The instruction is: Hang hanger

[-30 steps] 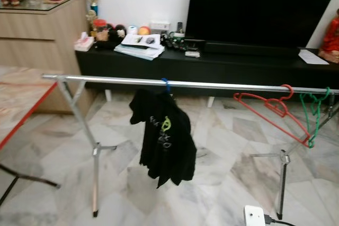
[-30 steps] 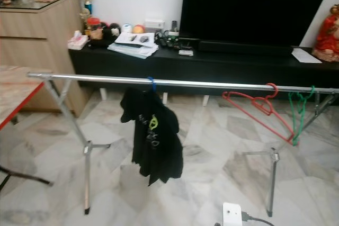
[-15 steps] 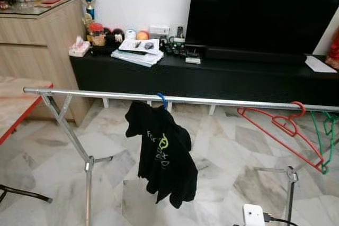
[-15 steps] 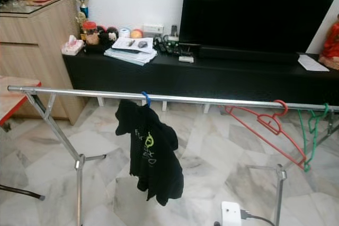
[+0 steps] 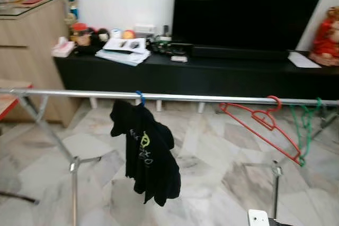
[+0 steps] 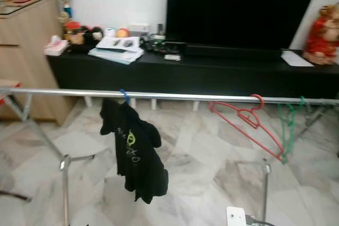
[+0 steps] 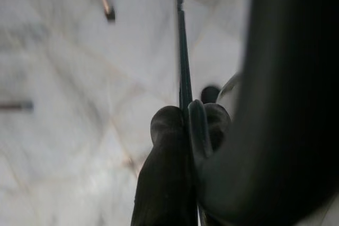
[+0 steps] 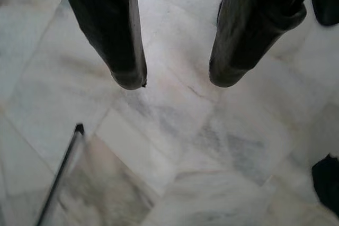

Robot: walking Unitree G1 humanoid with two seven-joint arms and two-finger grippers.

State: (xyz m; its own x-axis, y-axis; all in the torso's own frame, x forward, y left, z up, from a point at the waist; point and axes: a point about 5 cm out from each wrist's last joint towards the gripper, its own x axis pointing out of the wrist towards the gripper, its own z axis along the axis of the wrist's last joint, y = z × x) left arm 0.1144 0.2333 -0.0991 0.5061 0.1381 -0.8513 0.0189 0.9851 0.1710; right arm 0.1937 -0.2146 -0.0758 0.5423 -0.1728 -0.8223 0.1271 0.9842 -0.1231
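Silver rail (image 5: 212, 98) across the marble floor (image 5: 212, 152), with clothes and hangers on it.
Left claw (image 7: 185, 125) is pinched shut on a thin dark green hanger (image 7: 183, 51), held above the floor; right claw (image 8: 177, 75) hangs spread open with nothing between its fingers. On the rail, a black shirt (image 5: 145, 152) hangs from a blue hook, well apart from a red hanger (image 5: 262, 123) and a green hanger (image 5: 304, 130) side by side near the right end. Behind stands a black TV cabinet (image 5: 212, 75).
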